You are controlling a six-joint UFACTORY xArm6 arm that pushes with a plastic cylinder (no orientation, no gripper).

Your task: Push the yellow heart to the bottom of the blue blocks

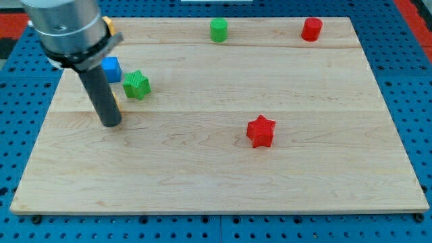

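A: So, where is my tip (111,124) against the blue cube (111,69)?

B: It sits toward the view's bottom from the blue cube, close below it on the wooden board (223,182). The rod is one solid piece, with nothing that parts or closes, and it clamps nothing.

A: And the yellow heart?

B: Only a yellow sliver (117,102) shows, just below the blue cube and pressed against the rod's right edge; the rod hides the rest, so I cannot make out its shape. Whether the tip truly touches it, I cannot tell. Another bit of yellow (108,25) peeks out by the arm's housing, above the blue cube.

A: What else lies around the blue cube?

B: The green star (136,84) is just beside it, to the view's right and slightly lower. The green cylinder (219,30) and red cylinder (311,29) stand well apart from it, up and to the right along the board's top edge. The red star (260,131) lies far off, right and lower.
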